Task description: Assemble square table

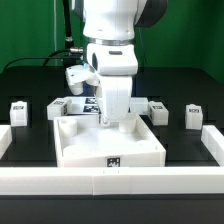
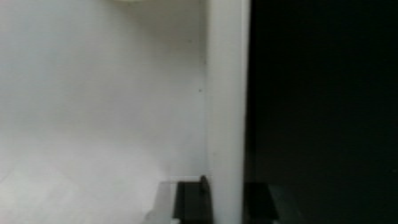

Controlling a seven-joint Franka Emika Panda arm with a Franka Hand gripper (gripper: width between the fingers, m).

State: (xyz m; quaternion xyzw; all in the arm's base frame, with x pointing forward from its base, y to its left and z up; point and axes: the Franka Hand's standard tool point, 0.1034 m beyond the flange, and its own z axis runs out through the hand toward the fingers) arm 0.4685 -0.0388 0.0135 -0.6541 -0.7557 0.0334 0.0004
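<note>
The white square tabletop [image 1: 90, 152] lies rim-up in the middle of the black table. My gripper [image 1: 117, 120] reaches straight down onto its far rim. In the wrist view the tabletop's rim [image 2: 228, 90] runs between my two dark fingers [image 2: 192, 203], one inside the tray and one outside, so my gripper [image 2: 226, 192] is shut on that wall. Several small white tagged legs lie loose behind the tabletop: one leg [image 1: 18, 112] at the exterior view's far left, another leg [image 1: 60, 108] nearer, and a leg [image 1: 194, 117] at the far right.
A low white border rail [image 1: 110, 182] runs along the front and turns up both sides. The marker board [image 1: 88, 103] lies behind the tabletop, partly hidden by the arm. Another leg [image 1: 157, 112] sits close to the tabletop's far right corner.
</note>
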